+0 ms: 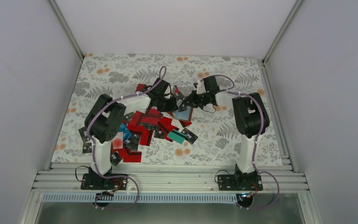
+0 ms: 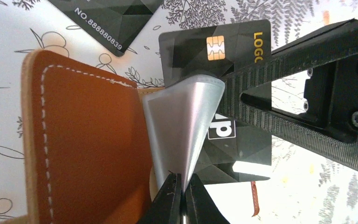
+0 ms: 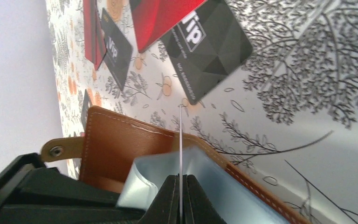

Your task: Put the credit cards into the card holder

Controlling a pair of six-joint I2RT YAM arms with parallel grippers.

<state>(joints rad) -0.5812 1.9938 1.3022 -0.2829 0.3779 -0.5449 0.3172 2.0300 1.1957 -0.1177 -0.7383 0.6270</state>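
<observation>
while left hand (image 2: 182, 186) pinches clear pocket (image 2: 182, 126), right hand (image 3: 180, 186) grips black card (image 2: 186, 46) marked "logo".

This is a robot test cell in a lab. Plain white panels (image 1: 18, 93) close in the table (image 1: 223, 140) on three sides, held by aluminium framing (image 1: 67, 30). Along the table's near edge, a slotted aluminium rail (image 1: 177, 179) carries the cabled left arm (image 1: 103, 122) and right arm (image 1: 249, 116), bolted side by side. Dummy credit cards (image 1: 144, 126) are strewn on the table's floral cover, and a black card (image 2: 233, 46) reads "LOGO".
</observation>
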